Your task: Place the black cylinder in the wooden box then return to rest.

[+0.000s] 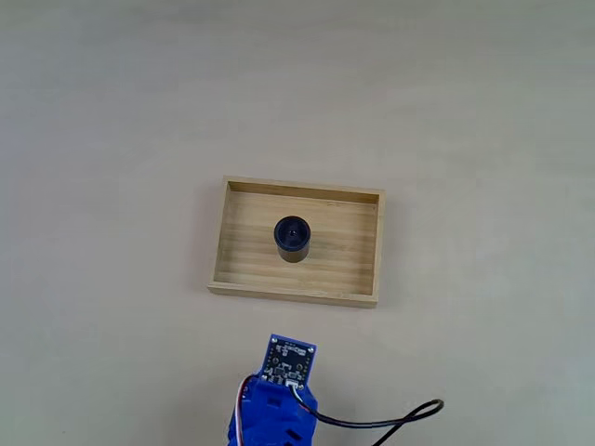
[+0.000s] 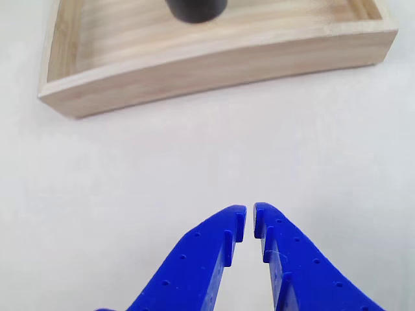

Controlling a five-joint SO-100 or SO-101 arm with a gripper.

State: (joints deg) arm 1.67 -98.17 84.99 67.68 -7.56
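The black cylinder (image 1: pixel 293 239) stands upright near the middle of the wooden box (image 1: pixel 232 279), its dimpled top facing up. In the other view only the cylinder's lower part (image 2: pixel 196 8) shows at the top edge, inside the wooden box (image 2: pixel 214 65). My blue gripper (image 2: pixel 249 214) is shut with nothing between its fingertips, hovering over bare table well short of the box's near wall. The fixed view shows the blue arm (image 1: pixel 277 400) at the bottom edge, below the box.
A black cable (image 1: pixel 390 420) loops on the table to the right of the arm. The pale table (image 1: pixel 483 139) stretches wide around the box on every side.
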